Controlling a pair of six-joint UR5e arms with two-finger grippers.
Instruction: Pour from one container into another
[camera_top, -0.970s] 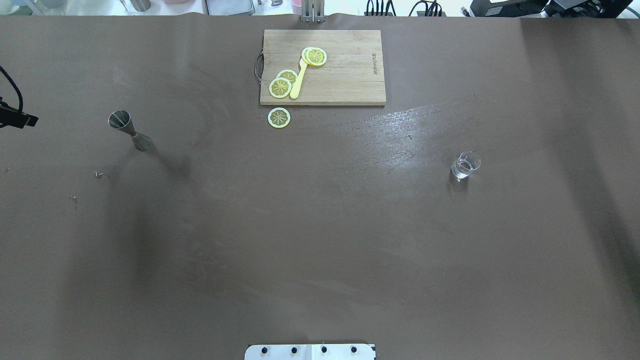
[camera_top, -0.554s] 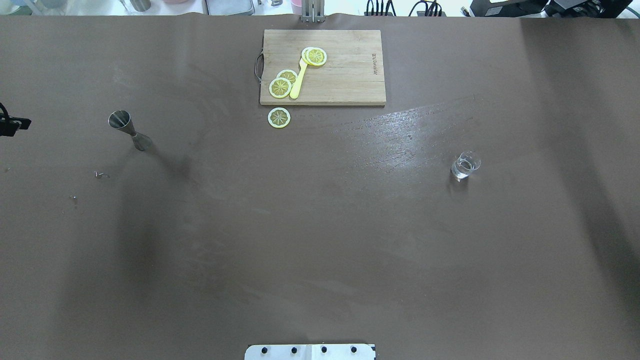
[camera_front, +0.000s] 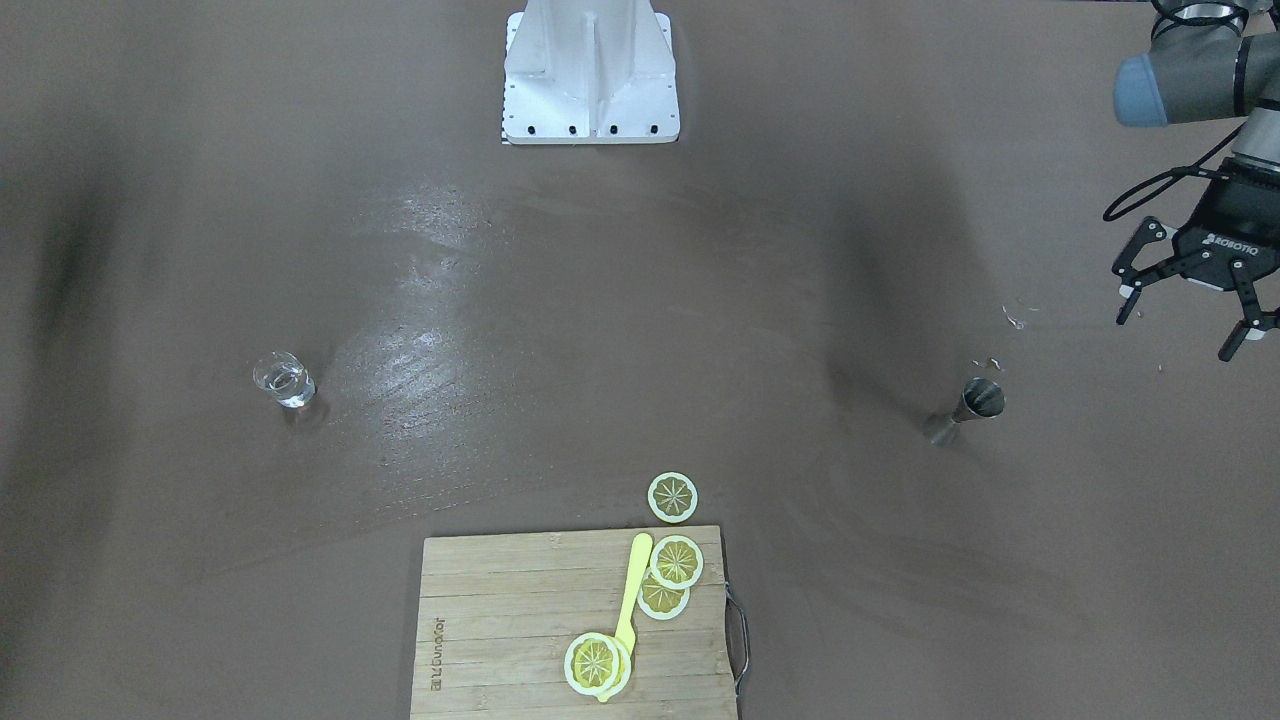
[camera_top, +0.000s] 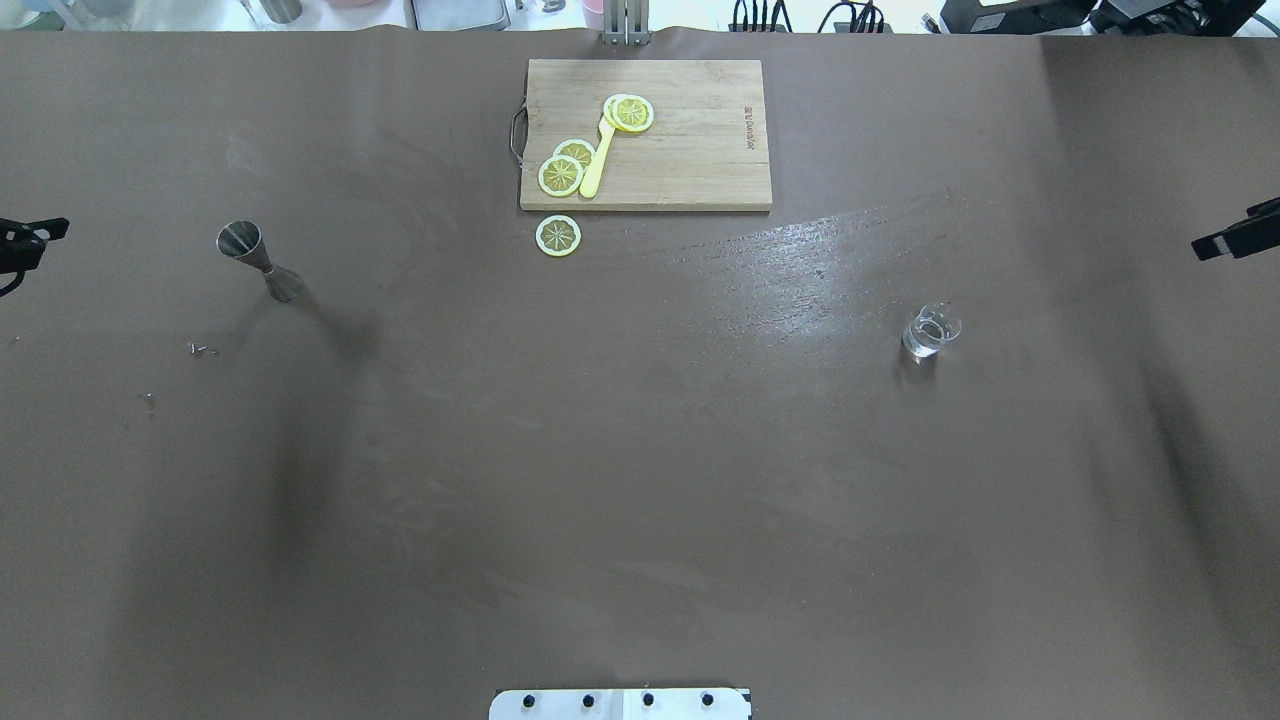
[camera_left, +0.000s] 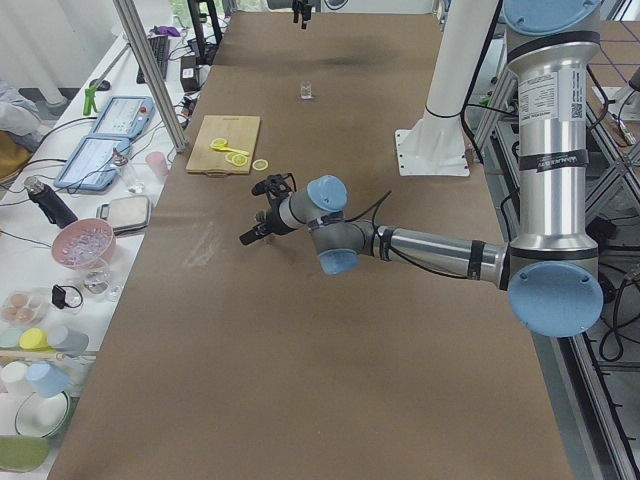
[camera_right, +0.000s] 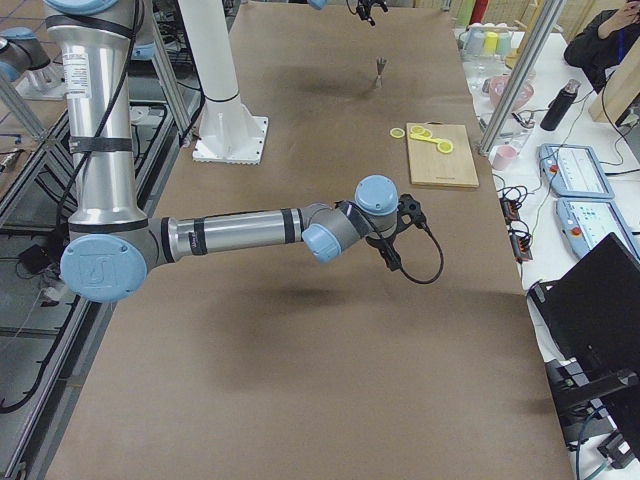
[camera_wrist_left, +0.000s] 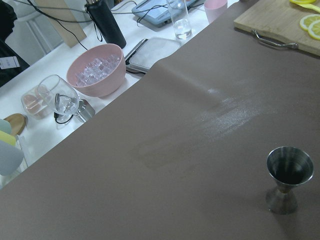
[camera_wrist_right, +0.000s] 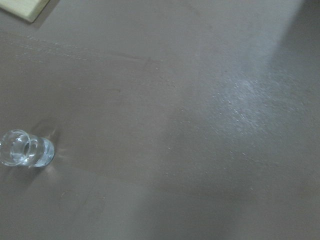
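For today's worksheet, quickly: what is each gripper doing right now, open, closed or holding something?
Left gripper: open, holding nothing.
Right gripper: open, holding nothing.

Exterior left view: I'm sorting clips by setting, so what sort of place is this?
Probably a robotics lab staged for drink-making: robot arm, teach pendants beside the table, cutting board with lemon slices.

The jigger (camera_top: 258, 262) stands on the table (camera_top: 640, 450) to my left, the tumbler (camera_top: 931, 332) to my right, the cutting board (camera_top: 700, 150) farther ahead between them.
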